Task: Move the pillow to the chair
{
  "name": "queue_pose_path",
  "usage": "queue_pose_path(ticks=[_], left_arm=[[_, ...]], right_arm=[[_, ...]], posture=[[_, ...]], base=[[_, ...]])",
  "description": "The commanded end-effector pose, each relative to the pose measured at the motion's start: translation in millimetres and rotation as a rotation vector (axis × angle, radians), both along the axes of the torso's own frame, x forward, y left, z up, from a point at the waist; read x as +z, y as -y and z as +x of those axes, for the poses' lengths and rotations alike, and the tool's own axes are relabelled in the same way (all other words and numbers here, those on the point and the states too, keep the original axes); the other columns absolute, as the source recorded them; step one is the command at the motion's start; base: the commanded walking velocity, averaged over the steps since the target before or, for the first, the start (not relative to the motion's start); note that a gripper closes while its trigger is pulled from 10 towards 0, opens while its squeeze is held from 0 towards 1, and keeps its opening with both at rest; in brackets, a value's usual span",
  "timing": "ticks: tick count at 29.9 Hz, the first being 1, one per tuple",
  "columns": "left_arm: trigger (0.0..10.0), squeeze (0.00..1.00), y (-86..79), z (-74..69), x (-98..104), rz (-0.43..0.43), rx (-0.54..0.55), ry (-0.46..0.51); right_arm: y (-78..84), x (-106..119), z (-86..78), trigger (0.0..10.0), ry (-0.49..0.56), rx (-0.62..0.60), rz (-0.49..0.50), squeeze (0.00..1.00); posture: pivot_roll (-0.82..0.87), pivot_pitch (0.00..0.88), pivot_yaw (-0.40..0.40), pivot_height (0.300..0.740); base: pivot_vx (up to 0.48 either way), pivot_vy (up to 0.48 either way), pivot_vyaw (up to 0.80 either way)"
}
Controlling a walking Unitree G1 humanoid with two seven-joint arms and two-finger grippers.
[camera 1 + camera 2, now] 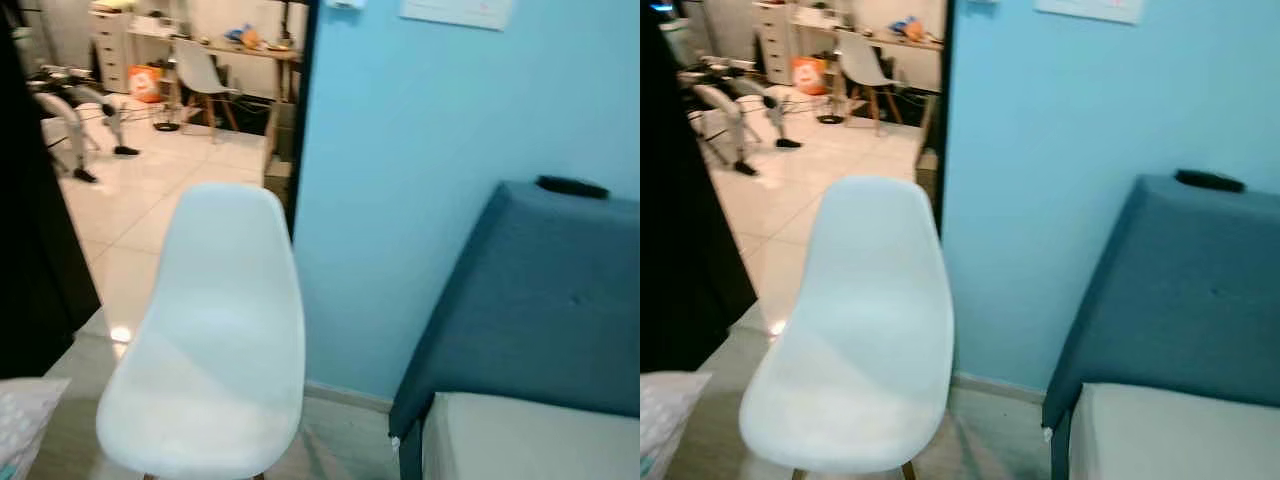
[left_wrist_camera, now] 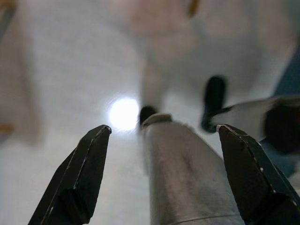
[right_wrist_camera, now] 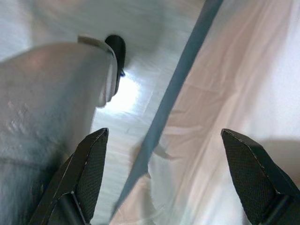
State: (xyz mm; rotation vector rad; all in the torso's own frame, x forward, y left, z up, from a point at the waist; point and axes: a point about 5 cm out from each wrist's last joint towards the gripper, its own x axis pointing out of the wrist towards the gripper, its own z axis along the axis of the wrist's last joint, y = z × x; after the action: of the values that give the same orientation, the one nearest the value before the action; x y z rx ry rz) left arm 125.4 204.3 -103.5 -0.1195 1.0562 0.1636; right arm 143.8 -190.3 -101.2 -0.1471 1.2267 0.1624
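A white moulded chair (image 1: 215, 340) stands on the floor just ahead, a little to my left, its seat bare. At the lower left edge of the eye views a corner of a white pillow (image 1: 20, 420) with a faint dotted pattern pokes in. In the left wrist view my left gripper (image 2: 164, 129) hangs open over the pale floor beside my silver leg (image 2: 183, 173). My right gripper (image 3: 165, 132) is open too, pointing down past a blue bed edge (image 3: 173, 89) and a white sheet (image 3: 243, 84). Neither holds anything.
A light blue wall (image 1: 420, 150) rises behind the chair. To the right is a blue headboard (image 1: 550, 290) with a black object (image 1: 572, 186) on top, and a pale mattress (image 1: 530, 440). A dark panel (image 1: 30, 230) stands at the left. Beyond a doorway are another chair (image 1: 200, 70) and a desk.
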Motion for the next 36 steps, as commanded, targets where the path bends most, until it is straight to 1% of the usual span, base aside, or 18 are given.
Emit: queue_pose_path(ticks=[1,12,13,18,29,36], left_arm=[[10.0,0.0,2.7,-10.9,-4,-0.003,-0.013,-0.041],[10.0,0.0,6.9,-9.9,-4,-0.008,-0.041,-0.044],[10.0,0.0,7.6,-9.4,-4,-0.009,-0.048,-0.044],[10.0,0.0,8.7,-9.0,-4,-0.01,-0.054,-0.044],[10.0,0.0,10.4,-8.8,-5,-0.017,-0.058,-0.045],[10.0,0.0,11.3,-9.2,-5,-0.02,-0.063,-0.049]], right_arm=[[-0.3,0,-0.7,10.0,-0.001,-0.002,0.002,0.0],[1.3,2,3.9,10.0,0.014,0.009,-0.007,0.0],[0.9,3,7.1,10.0,0.029,-0.004,0.002,0.0],[1.4,5,12.5,10.0,0.05,-0.029,0.005,0.0],[1.6,5,14.0,10.0,0.057,-0.039,0.003,0.0],[2.0,7,17.4,10.0,0.089,-0.088,0.006,0.0]], posture=[[0.06,0.044,-0.089,0.74],[0.07,0.029,-0.101,0.74],[0.07,0.027,-0.101,0.74],[0.07,0.026,-0.099,0.74],[0.06,0.029,-0.096,0.74],[0.06,0.029,-0.093,0.74]], base=[[0.0,0.0,-0.77],[0.0,0.0,-0.78],[0.0,0.0,-0.78],[0.0,0.0,-0.78],[0.0,0.0,-0.78],[0.0,0.0,-0.79]])
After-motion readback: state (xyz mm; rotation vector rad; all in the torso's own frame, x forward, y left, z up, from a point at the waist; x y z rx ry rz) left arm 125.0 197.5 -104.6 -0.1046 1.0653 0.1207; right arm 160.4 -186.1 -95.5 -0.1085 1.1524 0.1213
